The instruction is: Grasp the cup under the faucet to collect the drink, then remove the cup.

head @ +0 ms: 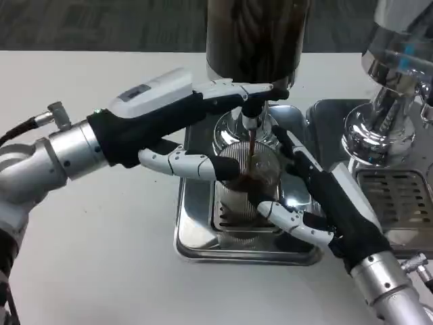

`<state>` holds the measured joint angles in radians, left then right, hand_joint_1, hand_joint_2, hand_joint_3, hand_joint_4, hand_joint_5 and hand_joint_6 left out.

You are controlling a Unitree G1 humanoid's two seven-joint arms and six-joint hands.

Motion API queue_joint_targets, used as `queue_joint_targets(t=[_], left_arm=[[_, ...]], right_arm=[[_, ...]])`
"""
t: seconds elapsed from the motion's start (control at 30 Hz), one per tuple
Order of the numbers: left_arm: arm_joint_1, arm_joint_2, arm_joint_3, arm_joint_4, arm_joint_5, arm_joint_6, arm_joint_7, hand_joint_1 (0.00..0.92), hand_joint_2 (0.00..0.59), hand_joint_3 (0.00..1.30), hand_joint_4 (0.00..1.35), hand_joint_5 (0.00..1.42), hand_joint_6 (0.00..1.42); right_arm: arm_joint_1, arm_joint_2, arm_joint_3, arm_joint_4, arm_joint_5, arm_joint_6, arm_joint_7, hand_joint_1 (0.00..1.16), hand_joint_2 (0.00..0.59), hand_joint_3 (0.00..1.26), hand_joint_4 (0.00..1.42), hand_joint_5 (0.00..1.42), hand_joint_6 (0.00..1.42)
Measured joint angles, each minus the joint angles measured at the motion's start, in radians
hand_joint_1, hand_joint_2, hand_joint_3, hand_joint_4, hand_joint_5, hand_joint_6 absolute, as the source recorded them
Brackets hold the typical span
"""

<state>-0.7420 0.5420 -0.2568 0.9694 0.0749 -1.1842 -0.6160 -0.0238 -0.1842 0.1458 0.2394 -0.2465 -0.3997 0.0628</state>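
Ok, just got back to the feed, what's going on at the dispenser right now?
The drink is pouring. The left hand reaches over to the faucet, its fingers on the black tap, and a dark stream runs down into the clear ribbed cup. The right hand holds the cup from its right side, keeping it on the metal drip tray under the spout. The cup has some dark liquid in it, not yet full, and has not been lifted away.

Second dispenser [396, 81] at the right of the white table [101, 237]

It is chrome with a clear vessel on top, standing on its own steel tray [392, 196] with a slotted grille. Grey carpet [101, 24] lies beyond the table's far edge.
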Motion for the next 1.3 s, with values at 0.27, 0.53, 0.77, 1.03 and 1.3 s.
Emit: queue_joint_targets(t=[0.27, 0.53, 0.77, 1.03, 1.3], left_arm=[[0.001, 0.002, 0.001, -0.001, 0.0, 0.0, 0.0, 0.0, 0.12, 0.15, 0.1, 0.12, 0.07], [0.002, 0.002, 0.002, -0.001, 0.0, 0.001, 0.0, 0.0, 0.12, 0.15, 0.1, 0.12, 0.07], [0.005, 0.002, 0.004, -0.002, 0.0, 0.001, 0.0, 0.0, 0.12, 0.16, 0.1, 0.12, 0.07], [0.012, 0.002, 0.011, -0.002, -0.008, 0.01, 0.0, 0.0, 0.12, 0.16, 0.1, 0.12, 0.07], [0.018, -0.001, 0.031, 0.014, -0.065, 0.066, -0.041, 0.0, 0.121, 0.16, 0.11, 0.13, 0.08]], right_arm=[[-0.004, 0.011, 0.003, 0.01, 0.0, 0.0, 0.0, 0.52, 0.246, 0.05, 0.03, 0.05, 0.11], [-0.01, 0.014, 0.003, 0.027, 0.0, 0.0, 0.0, 0.52, 0.246, 0.06, 0.03, 0.06, 0.11], [-0.016, 0.015, 0.005, 0.028, 0.0, 0.0, 0.001, 0.52, 0.246, 0.06, 0.03, 0.06, 0.11], [-0.019, 0.015, 0.005, 0.033, 0.0, 0.0, 0.001, 0.52, 0.246, 0.07, 0.03, 0.06, 0.11], [-0.024, 0.016, 0.005, 0.037, 0.0, 0.0, 0.001, 0.52, 0.249, 0.07, 0.03, 0.06, 0.11]])
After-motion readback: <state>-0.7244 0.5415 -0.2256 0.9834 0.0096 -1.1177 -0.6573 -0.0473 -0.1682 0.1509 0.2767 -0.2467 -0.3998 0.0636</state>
